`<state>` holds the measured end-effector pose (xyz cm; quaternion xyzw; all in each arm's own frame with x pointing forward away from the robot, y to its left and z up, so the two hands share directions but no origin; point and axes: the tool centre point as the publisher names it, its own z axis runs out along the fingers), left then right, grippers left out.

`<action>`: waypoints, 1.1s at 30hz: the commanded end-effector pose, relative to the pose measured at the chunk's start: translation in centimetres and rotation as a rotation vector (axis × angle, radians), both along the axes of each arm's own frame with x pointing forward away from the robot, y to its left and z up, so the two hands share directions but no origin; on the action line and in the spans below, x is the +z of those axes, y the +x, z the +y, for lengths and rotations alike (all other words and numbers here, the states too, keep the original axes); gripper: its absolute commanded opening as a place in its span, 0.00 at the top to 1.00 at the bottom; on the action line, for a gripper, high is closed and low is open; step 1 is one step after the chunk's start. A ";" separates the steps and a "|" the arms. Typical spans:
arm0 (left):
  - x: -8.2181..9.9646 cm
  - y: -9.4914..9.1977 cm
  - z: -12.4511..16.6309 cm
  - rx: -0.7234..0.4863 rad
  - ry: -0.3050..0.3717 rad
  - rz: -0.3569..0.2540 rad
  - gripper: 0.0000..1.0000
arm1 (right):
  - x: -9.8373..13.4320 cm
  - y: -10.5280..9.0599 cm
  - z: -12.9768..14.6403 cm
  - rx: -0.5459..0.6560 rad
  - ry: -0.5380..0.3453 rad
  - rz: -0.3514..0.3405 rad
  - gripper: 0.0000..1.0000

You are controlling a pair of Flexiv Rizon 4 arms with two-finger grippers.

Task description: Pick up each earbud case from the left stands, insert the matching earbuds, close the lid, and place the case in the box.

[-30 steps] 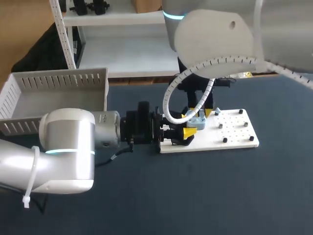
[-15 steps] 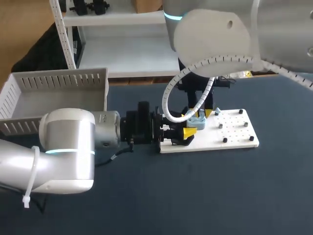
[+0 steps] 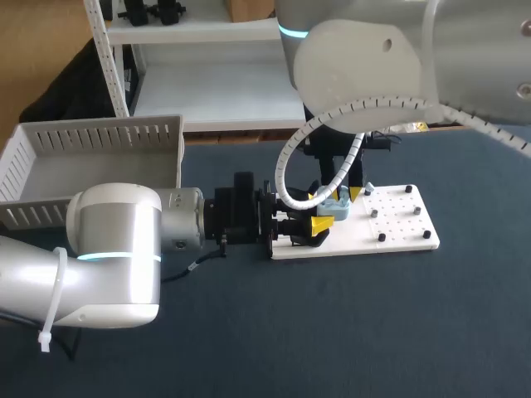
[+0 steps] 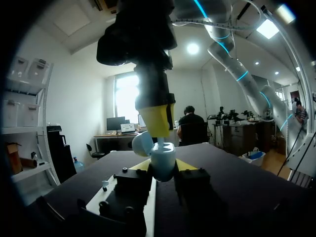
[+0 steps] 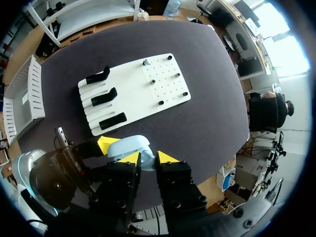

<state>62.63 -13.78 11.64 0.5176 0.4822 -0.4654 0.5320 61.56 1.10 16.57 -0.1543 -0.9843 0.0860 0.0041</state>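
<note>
One light blue earbud case [image 3: 336,207] is held in the air just above the white board [image 3: 402,222], over the end of the board that is nearer to the box [image 3: 50,153]. The left gripper [image 4: 165,167] comes to it from the side. Its two yellow tips press on the case from two opposite sides, standing only as far apart as the case is wide. In the left wrist view a rounded pale part leans out from the upper edge of the case; it looks like the lid, raised. The right gripper [image 5: 148,158] hangs directly over the case and comes down on its top. I cannot tell if it grips anything. Three black stands [image 5: 104,97] lie side by side on the board, on the part toward the box, and small black pegs [image 3: 381,237] stand on the other part. The board rests on the dark table [image 3: 373,332], and the box is well apart from it.
</note>
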 end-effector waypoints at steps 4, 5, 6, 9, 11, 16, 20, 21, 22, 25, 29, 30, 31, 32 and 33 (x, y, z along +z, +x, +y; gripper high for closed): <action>0.0 -0.2 0.0 0.007 -0.002 -0.002 1.00 | -0.2 0.2 0.3 0.000 0.001 0.019 1.00; 0.0 -0.2 0.0 0.007 -0.002 -0.002 1.00 | -0.2 0.2 0.4 0.001 0.002 0.022 1.00; 0.0 -0.2 0.0 0.007 -0.002 -0.002 1.00 | -0.2 0.2 0.4 0.002 0.004 0.024 0.99; 0.0 -0.2 0.0 0.007 -0.002 -0.002 1.00 | -0.3 0.2 0.6 0.004 0.006 0.027 0.80; 0.0 -0.2 0.0 0.007 -0.002 -0.002 1.00 | -0.3 0.2 0.7 0.006 0.009 0.029 0.69; 0.0 -0.2 0.0 0.007 -0.002 -0.002 1.00 | 0.2 0.0 0.8 0.010 0.027 0.019 0.60; 0.0 -0.2 0.0 0.007 -0.002 -0.002 1.00 | 1.3 -0.6 0.6 0.015 0.058 -0.004 0.60; 0.0 -0.2 0.0 0.007 -0.002 -0.002 1.00 | 1.8 -0.8 0.5 0.015 0.070 -0.013 0.60; 0.0 -0.2 0.0 0.007 -0.002 -0.002 1.00 | 2.2 -1.0 0.3 0.015 0.082 -0.023 0.60; 0.0 -0.2 0.0 0.007 -0.002 -0.002 1.00 | 3.2 -1.4 -0.5 0.012 0.121 -0.054 0.60; 0.0 -0.2 0.0 0.007 -0.002 -0.002 1.00 | 4.5 -1.1 -2.3 0.041 0.196 -0.133 0.59; 0.0 -0.2 0.0 0.007 -0.002 -0.002 1.00 | 4.7 -0.7 -2.8 0.037 0.205 -0.150 0.59; 0.0 -0.2 0.0 0.007 -0.002 -0.002 1.00 | 4.8 -0.3 -3.2 0.035 0.212 -0.170 0.58; 0.0 -0.2 0.0 0.007 -0.002 -0.002 1.00 | 5.0 0.0 -3.6 0.042 0.227 -0.188 0.58; 0.0 -0.2 0.0 0.007 -0.002 -0.002 1.00 | 5.2 0.5 -4.0 0.042 0.242 -0.203 0.57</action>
